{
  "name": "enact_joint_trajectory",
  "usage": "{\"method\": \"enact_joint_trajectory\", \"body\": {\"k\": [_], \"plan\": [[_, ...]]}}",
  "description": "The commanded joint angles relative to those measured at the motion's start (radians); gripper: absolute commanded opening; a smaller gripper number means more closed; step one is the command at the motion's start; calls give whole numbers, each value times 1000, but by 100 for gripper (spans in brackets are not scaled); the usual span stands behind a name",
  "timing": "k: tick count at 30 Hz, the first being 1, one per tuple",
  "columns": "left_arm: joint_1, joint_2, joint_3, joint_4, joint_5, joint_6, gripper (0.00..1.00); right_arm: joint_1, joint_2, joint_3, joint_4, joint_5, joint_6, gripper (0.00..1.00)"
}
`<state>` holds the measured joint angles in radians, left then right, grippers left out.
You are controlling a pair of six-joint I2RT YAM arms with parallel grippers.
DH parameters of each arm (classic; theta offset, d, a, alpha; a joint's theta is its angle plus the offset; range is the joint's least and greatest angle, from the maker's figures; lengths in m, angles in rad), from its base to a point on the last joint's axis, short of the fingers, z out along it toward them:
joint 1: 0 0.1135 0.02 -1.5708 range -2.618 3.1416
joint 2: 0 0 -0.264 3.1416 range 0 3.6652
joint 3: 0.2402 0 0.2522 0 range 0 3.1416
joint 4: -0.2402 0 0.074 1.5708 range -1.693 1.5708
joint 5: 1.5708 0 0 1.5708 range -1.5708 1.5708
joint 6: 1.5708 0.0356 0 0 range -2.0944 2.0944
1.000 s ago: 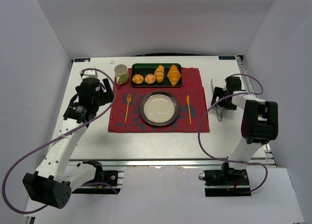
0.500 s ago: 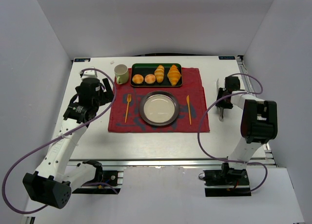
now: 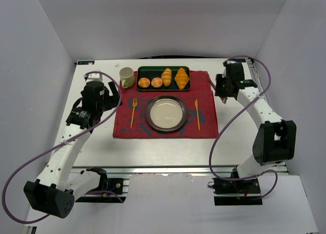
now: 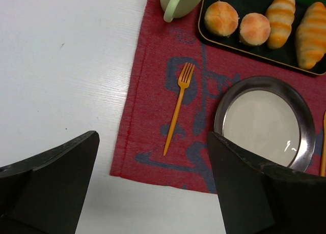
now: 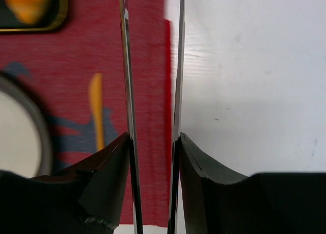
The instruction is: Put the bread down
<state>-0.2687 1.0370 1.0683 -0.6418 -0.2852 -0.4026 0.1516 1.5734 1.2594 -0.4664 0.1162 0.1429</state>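
My right gripper [image 5: 153, 140]: clamped on the tongs [image 5: 126, 66].
My left gripper [image 4: 153, 138]: jaws wide, empty.
Bread [image 3: 182, 78]: on tray [image 3: 140, 69]; lift and placing on plate [image 3: 148, 113] not yet done, I judge.

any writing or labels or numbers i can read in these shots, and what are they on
No text can be read in any view.
red placemat: dark blue marks, pattern or lettering, not legible.
small blue label at the far right edge: too small to read.
cup, tray, plate, metal tongs: no text visible.
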Motion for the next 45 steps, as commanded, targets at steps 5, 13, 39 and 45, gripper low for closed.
{"method": "enact_joint_trajectory", "body": {"k": [5, 13, 39, 45], "plan": [[-1, -32, -5, 19, 29, -15, 98, 140, 25, 222, -110, 19, 53, 46], [-1, -26, 4, 10, 26, -10, 98, 207, 175, 412, -123, -49, 66, 46], [-1, -22, 32, -21, -14, 11, 98, 290, 404, 449, -136, 31, 18, 55], [-1, -23, 39, -27, -19, 13, 98, 290, 427, 483, -170, 14, 15, 4]]}}
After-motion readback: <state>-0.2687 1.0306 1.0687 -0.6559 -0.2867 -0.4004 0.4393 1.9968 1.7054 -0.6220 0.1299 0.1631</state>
